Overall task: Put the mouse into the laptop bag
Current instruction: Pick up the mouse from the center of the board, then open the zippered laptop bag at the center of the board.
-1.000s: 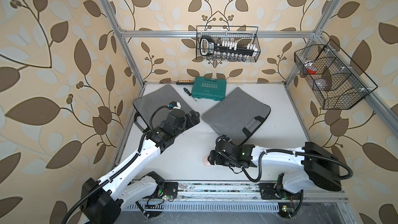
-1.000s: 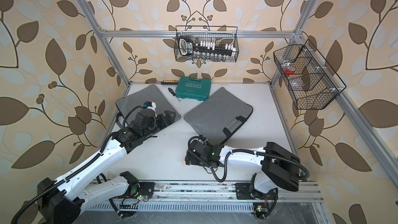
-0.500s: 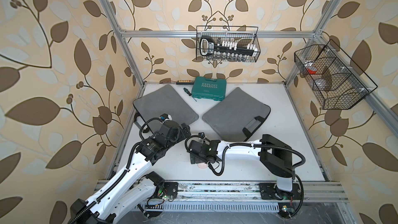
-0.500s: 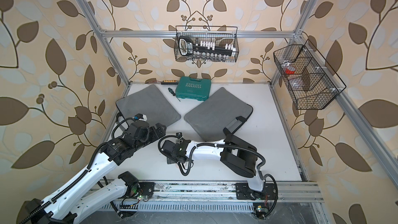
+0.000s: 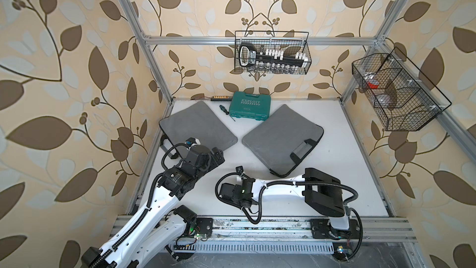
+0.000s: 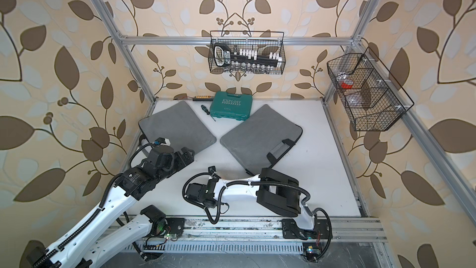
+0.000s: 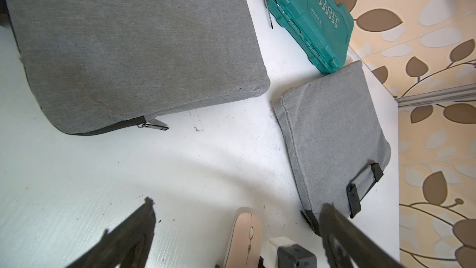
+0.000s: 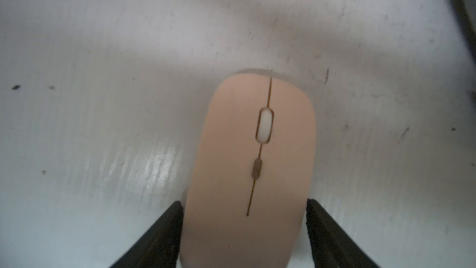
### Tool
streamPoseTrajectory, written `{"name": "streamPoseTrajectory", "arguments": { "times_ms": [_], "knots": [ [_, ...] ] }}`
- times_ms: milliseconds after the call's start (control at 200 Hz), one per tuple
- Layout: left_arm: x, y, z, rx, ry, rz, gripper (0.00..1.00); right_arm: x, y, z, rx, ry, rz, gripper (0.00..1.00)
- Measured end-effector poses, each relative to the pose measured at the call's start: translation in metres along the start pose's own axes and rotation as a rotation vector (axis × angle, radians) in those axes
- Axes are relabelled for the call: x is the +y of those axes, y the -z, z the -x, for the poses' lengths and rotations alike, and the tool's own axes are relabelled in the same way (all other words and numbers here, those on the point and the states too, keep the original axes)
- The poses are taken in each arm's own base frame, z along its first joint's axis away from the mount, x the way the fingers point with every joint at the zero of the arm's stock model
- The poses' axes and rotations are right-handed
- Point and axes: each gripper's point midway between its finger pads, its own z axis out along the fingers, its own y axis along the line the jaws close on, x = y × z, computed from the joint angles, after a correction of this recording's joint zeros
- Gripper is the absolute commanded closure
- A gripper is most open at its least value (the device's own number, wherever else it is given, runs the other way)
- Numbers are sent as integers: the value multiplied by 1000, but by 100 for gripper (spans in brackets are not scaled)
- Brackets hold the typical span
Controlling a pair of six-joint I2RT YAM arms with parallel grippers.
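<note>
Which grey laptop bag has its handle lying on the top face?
The bag on the robot's right; its black-ended handle shows on top, unlike the left bag.

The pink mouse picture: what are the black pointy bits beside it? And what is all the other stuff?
Those are the robot's fingers. The robot has a left arm and a right arm at a white table. The two wide pictures look down from above; the two close ones come from cameras on the wrists. The right gripper has a finger at each side of the pink mouse, which lies on the table; whether it squeezes, I cannot tell. The left gripper is open and empty. Also there: one grey laptop bag, another grey laptop bag, a green tool case and a screwdriver.
</note>
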Motion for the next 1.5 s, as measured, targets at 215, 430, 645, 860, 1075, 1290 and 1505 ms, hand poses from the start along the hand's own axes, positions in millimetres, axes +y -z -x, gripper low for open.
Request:
{"name": "streamPoseTrajectory", "arguments": {
  "times_ms": [215,430,645,860,1075,1290,1505],
  "knots": [
    [-1,-3,0,6,4,2,1,3,-7,11,-4,-30,48,53],
    [-31,-20,-8,69,-50,-118,1,-38,-3,13,9,-88,55,53],
    [-76,-75,-40,232,-172,-194,1,-151,70,93,-192,-386,91,55],
    [-205,-125,-113,350,-486,-275,7,-305,114,132,-427,-730,-7,55],
    [-298,-180,-172,292,-701,-277,9,-408,117,96,-451,-923,-182,54],
    [-283,-217,-219,296,-879,-150,9,-419,105,77,-404,-943,-162,54],
    [-278,-245,-211,201,-921,-18,27,-406,92,70,-366,-914,-92,54]
  ]
}}
